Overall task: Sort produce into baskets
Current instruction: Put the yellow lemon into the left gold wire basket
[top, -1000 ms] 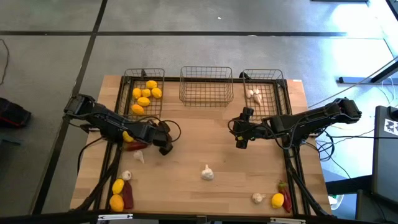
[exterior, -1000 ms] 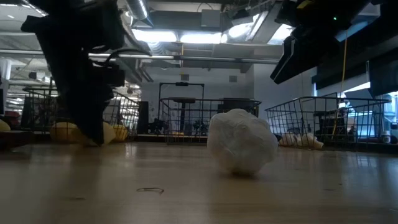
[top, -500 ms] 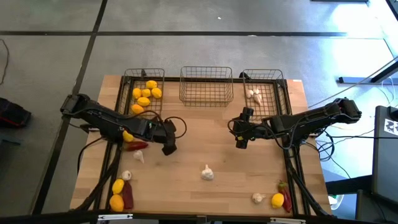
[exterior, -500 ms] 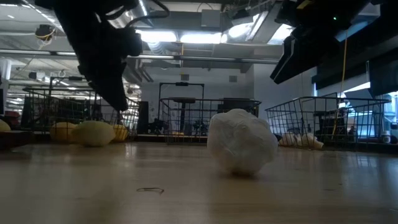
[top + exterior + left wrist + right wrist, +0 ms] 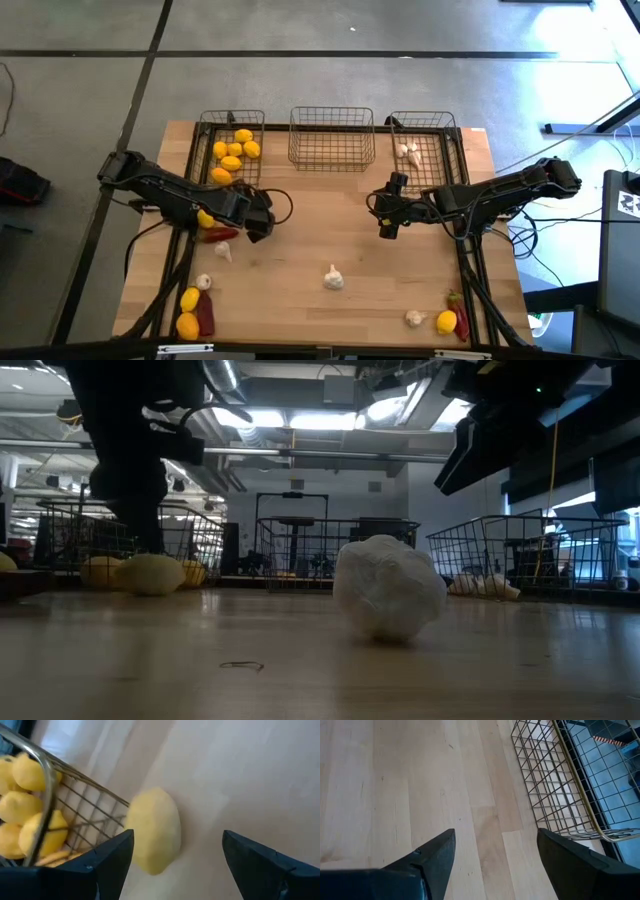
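Since a moment ago the left gripper has drawn back toward the left basket, fingers wide and empty. Its wrist view shows a lemon on the bench just outside that basket's mesh; from above the arm partly hides it. Right gripper hovers mid-bench, fingers spread, holding nothing. A garlic bulb stands near the middle of the low view. No writing is legible.

Left basket: cut off at the 9 o'clock edge of the left wrist view.
Lemon: partly hidden under the left arm.
Chili pepper: in plain sight from above.
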